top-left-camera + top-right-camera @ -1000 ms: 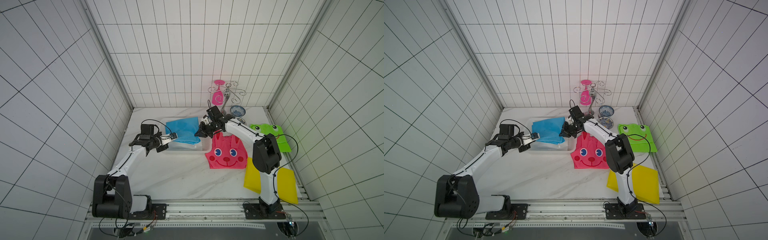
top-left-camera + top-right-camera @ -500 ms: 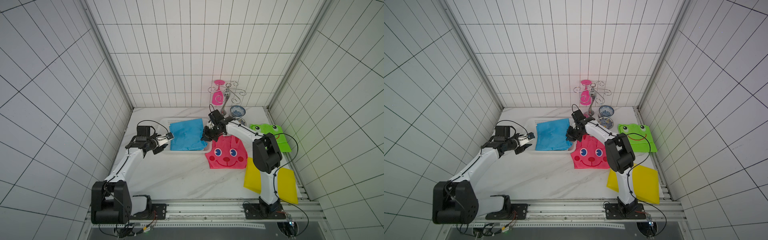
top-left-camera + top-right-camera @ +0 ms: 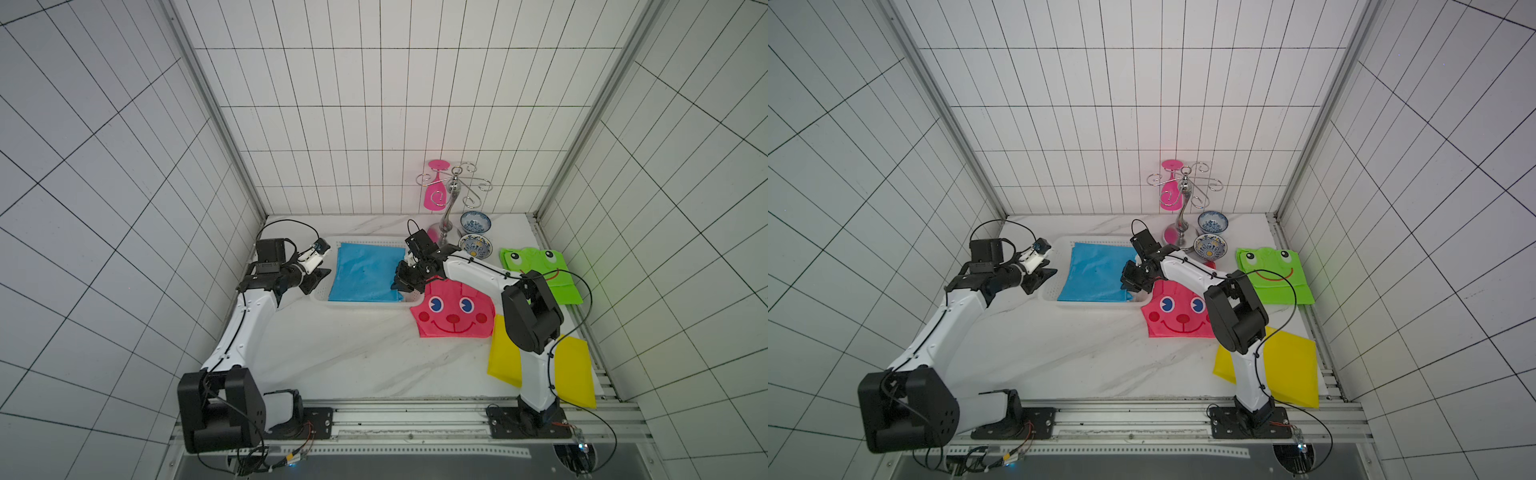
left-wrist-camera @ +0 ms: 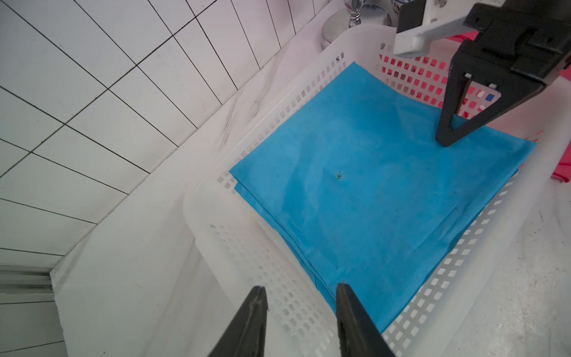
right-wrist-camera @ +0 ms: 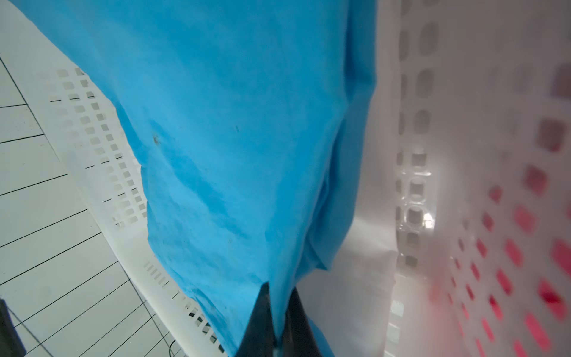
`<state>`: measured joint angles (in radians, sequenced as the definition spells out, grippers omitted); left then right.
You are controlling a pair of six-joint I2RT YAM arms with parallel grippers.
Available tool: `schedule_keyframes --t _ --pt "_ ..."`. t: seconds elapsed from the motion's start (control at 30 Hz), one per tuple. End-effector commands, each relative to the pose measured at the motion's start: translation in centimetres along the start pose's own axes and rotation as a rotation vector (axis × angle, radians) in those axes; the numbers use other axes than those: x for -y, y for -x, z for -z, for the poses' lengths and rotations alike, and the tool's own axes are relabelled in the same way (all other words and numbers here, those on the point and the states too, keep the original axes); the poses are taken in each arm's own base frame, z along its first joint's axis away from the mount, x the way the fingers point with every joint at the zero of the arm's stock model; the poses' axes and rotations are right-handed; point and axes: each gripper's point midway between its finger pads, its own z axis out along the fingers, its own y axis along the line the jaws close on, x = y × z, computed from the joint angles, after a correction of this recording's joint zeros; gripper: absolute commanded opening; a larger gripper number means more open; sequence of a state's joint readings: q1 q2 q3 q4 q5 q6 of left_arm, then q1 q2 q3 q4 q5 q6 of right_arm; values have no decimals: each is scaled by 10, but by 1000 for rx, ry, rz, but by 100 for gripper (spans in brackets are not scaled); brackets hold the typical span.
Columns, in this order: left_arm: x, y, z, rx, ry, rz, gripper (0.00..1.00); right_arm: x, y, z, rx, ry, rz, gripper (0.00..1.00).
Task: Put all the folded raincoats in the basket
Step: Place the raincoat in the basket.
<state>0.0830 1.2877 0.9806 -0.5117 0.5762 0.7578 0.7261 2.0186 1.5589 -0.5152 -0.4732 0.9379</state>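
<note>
White-tiled walls are enclosing the marble surface (image 3: pixel 353 353) on which we are finishing the placement. The blue raincoat (image 3: pixel 365 272) is lying flat inside the basket (image 3: pixel 361 306), covering most of its floor. Our right hand (image 4: pixel 449 139) is reaching into the basket at the end nearest the pink raincoat (image 3: pixel 453 316), with its jaws almost together and pinching the blue edge. Our left hand (image 4: pixel 301 290) is hovering just outside the basket's opposite end, jaws apart and holding nothing.

We are judging that the right hand should be opening fully before rising. It should then be lifting straight up, so the cloth is not dragging over the rim or unfolding.

We are counting:
- one basket, with one raincoat inside it
- three folded raincoats outside it: the pink raincoat just beside the basket, and the green raincoat (image 3: pixel 540 270) and yellow raincoat (image 3: pixel 577 374) farther off on that same side
- two bowls (image 3: pixel 475 245)
- one wire rack (image 3: pixel 451 199) carrying one pink glass (image 3: pixel 435 191)
- two hands
</note>
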Motion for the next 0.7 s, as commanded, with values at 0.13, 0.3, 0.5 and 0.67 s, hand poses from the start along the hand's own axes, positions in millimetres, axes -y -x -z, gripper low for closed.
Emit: schedule_keyframes --t 0.13,0.3,0.5,0.67 --pt "6 18 -13 -32 -47 204 40 21 13 18 88 -152 44 30" --pt "39 12 -34 -149 -120 242 39 20 12 45 127 -231 145 32" --pt "61 8 -43 -247 -173 356 34 16 -3 79 145 -278 248 30" --pt "73 -2 -56 -280 -228 400 31 -2 -31 77 5 -200 332 19"
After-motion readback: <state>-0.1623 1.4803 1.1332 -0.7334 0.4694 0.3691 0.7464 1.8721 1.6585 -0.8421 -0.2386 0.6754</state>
